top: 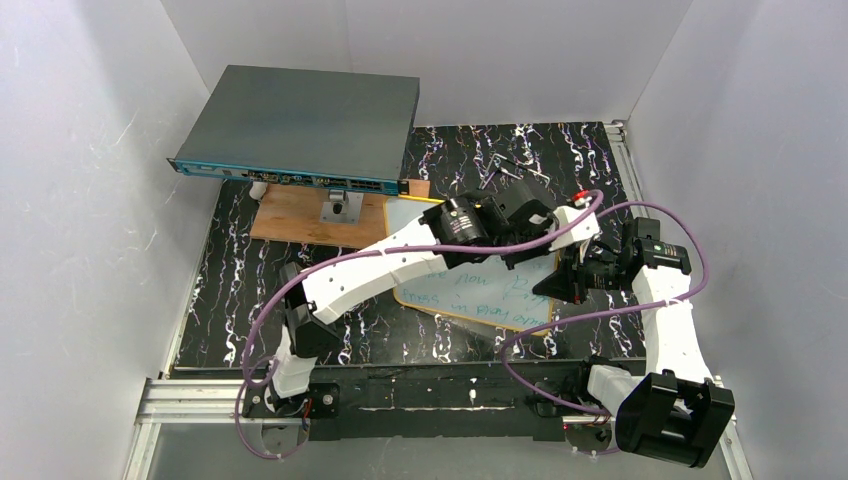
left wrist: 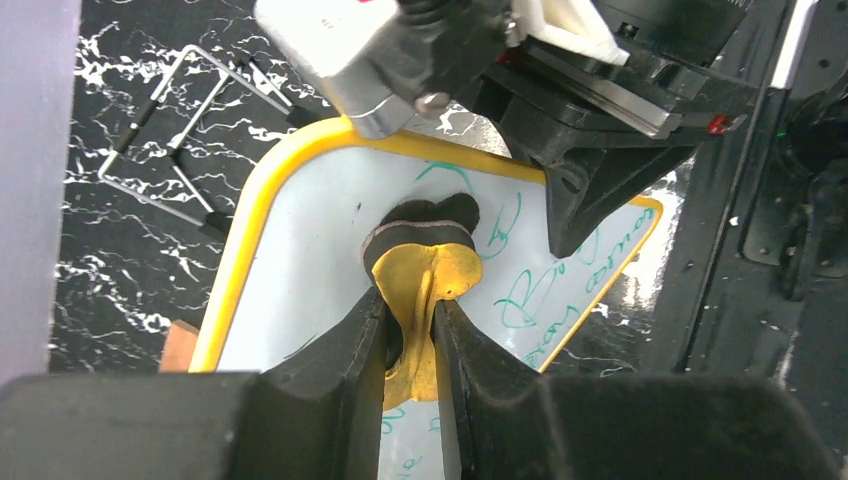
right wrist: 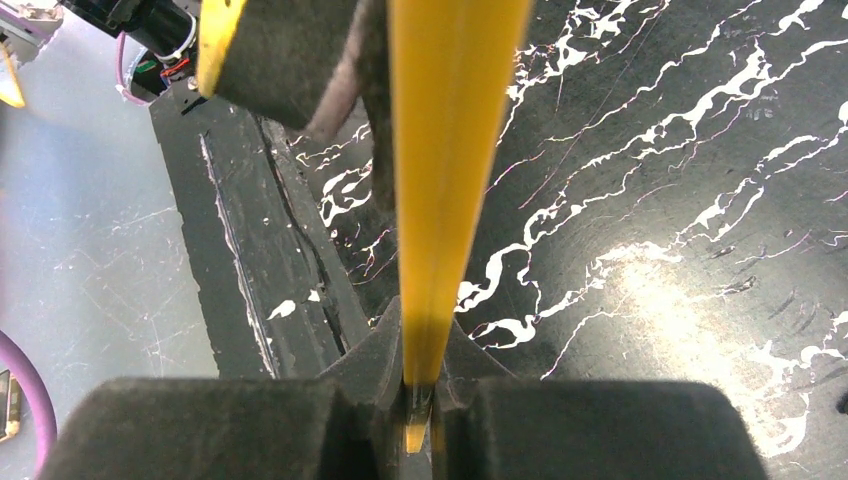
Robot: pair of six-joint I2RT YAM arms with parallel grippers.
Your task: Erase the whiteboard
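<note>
The wiping step was under way. The whiteboard [top: 470, 297] was held at a tilt above the dark marbled desk [top: 230, 280], right of the middle and just in front of the arms' bases. The left tool [left wrist: 410, 330] was closed on a yellow eraser [left wrist: 425, 270], squeezing it between both fingers. The eraser's dark felt pad was pressed down onto the white surface. The right tool [right wrist: 420, 335] was clamped shut on the board's thin yellow frame [right wrist: 440, 150] at its right side, apparently to keep the board steady. By its far corner the board looked blank, but green writing [left wrist: 540, 290] showed across the near and right part, so the job seemed only partly done.

The next move would probably call for sweeping the pad across those green lines with firm, even pressure. The right tool would need to hold the frame steady, and the eraser would need to stay clear of it, since the two worked close together.
</note>
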